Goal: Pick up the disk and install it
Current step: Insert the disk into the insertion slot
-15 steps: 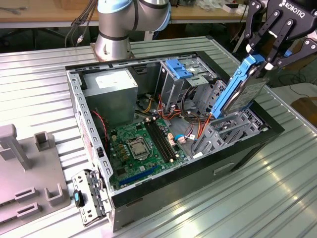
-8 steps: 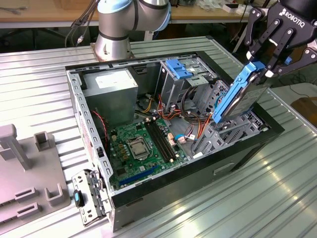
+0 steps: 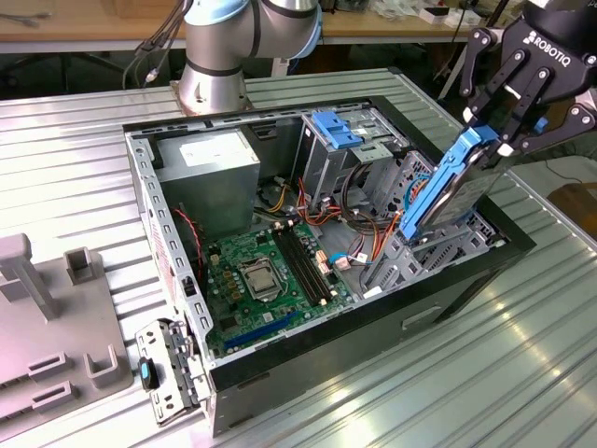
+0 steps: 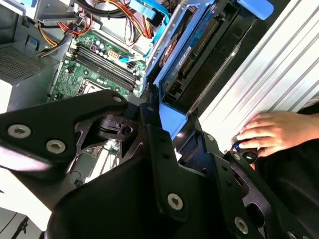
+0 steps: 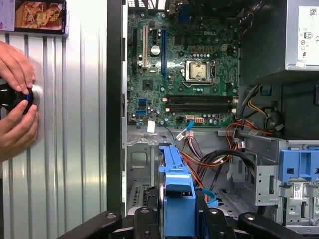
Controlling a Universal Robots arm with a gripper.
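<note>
Closed on the upper end of the disk (image 3: 448, 182), the gripper (image 3: 492, 138) holds it tilted over the open computer case (image 3: 308, 387), toward the exterior view's right. The disk's lower end reaches down to the metal drive bay (image 3: 424, 247); whether it touches the bay cannot be told. In both wrist views the blue carrier rail sits pinched between the black fingers (image 4: 158, 144), with the green motherboard (image 5: 184, 74) beyond. A person's hands (image 5: 17, 129) rest on the ribbed table (image 5: 75, 149) beside the case, around a small round black object.
</note>
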